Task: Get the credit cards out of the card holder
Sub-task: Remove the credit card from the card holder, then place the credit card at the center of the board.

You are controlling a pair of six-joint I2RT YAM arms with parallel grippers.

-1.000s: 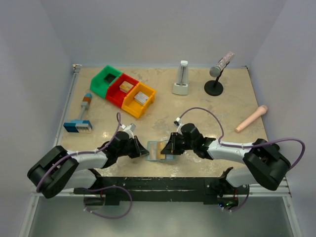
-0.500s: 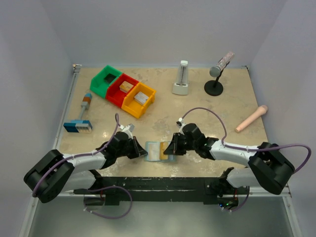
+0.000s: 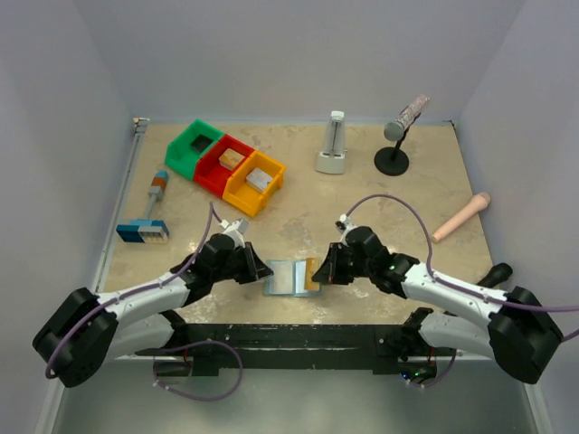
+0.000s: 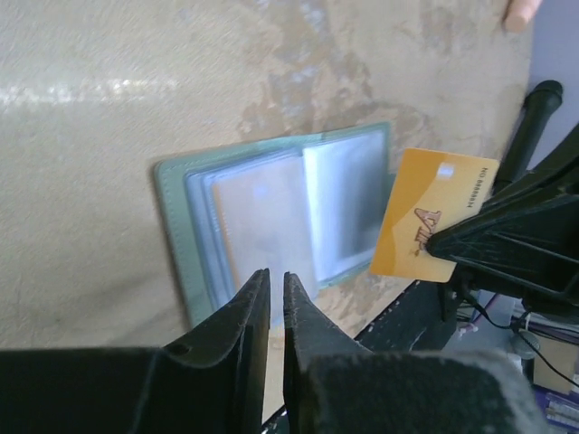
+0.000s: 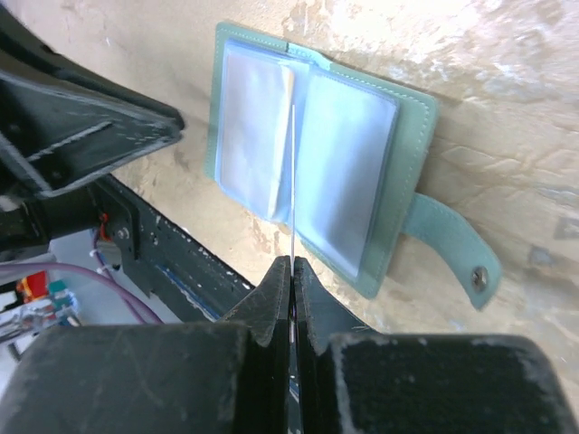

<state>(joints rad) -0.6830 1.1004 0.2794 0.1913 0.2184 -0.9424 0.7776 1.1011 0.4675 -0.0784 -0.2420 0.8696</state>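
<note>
The light teal card holder [image 3: 285, 278] lies open on the table near the front edge, also in the left wrist view [image 4: 176, 226] and the right wrist view [image 5: 412, 154], with its tab [image 5: 452, 249] out to the side. My right gripper [image 3: 324, 269] [image 5: 292, 264] is shut on the orange-gold card [image 3: 312, 274] [image 4: 432, 212], held clear of the holder at its right edge; it shows edge-on in the right wrist view [image 5: 292, 181]. A pale card [image 4: 258, 221] seems to sit in a clear sleeve. My left gripper [image 3: 259, 269] [image 4: 277, 278] is just starting to open and empty over the holder's left edge.
Green [image 3: 193, 147], red [image 3: 225, 163] and orange [image 3: 255, 181] bins stand at the back left. A blue-and-white block with a handle [image 3: 145, 228] lies left. A metronome [image 3: 332, 145], a microphone stand [image 3: 396, 136] and a pink cylinder [image 3: 461, 217] lie back right. A black frame [image 3: 289, 336] runs along the front edge.
The right gripper has drawn the orange-gold card out of the holder to the right. The holder now lies open and flat. The left gripper has risen slightly.
</note>
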